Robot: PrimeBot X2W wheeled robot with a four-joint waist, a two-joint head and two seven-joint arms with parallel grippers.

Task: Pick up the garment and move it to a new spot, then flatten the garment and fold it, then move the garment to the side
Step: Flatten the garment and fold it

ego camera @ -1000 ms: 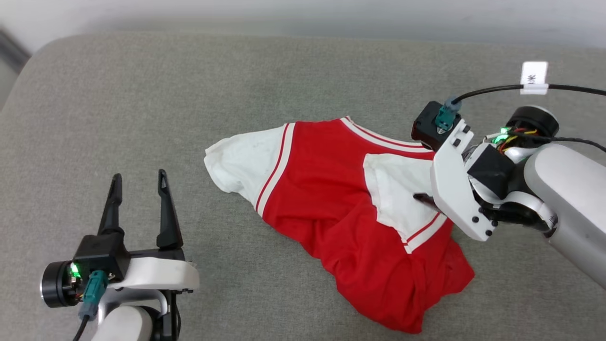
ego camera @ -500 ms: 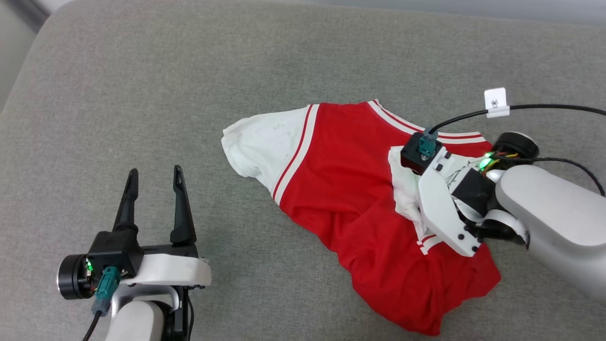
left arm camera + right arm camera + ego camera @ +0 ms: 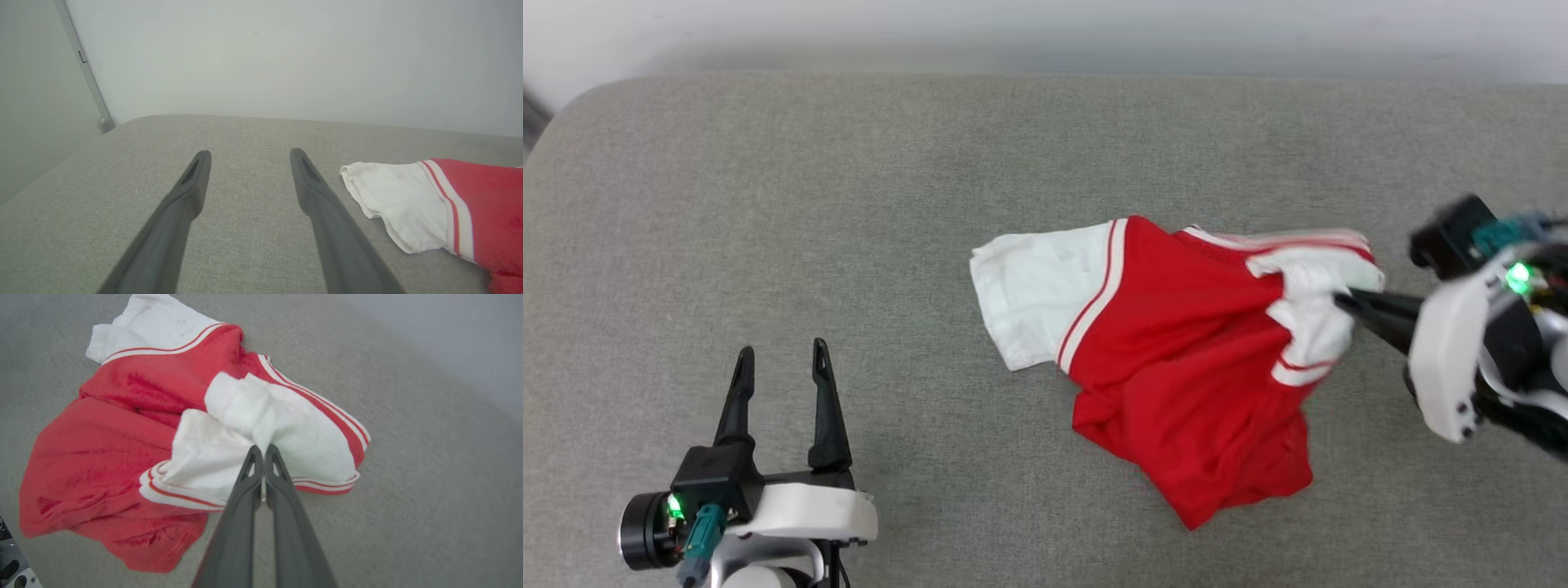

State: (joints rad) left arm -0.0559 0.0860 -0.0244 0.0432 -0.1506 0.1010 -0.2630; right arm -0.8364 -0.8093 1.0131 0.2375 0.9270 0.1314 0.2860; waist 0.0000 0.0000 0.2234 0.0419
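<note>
Head view, garment: the garment [image 3: 1176,367] is lying bunched on the grey cushion [image 3: 849,204], toward 3 o'clock of centre.
Head view, right tool: the right gripper [image 3: 1343,300] is pinching the white sleeve [image 3: 1311,322] from 3 o'clock.
Left wrist view, left tool: the left gripper [image 3: 250,153] is standing wide, holding nothing.
Right wrist view, grip: the jaws are clamping only a thin sleeve fold at the centre.
Risk: the fold may be slipping free once the red body is dragging; a one-sleeve lift is likely twisting it.
</note>
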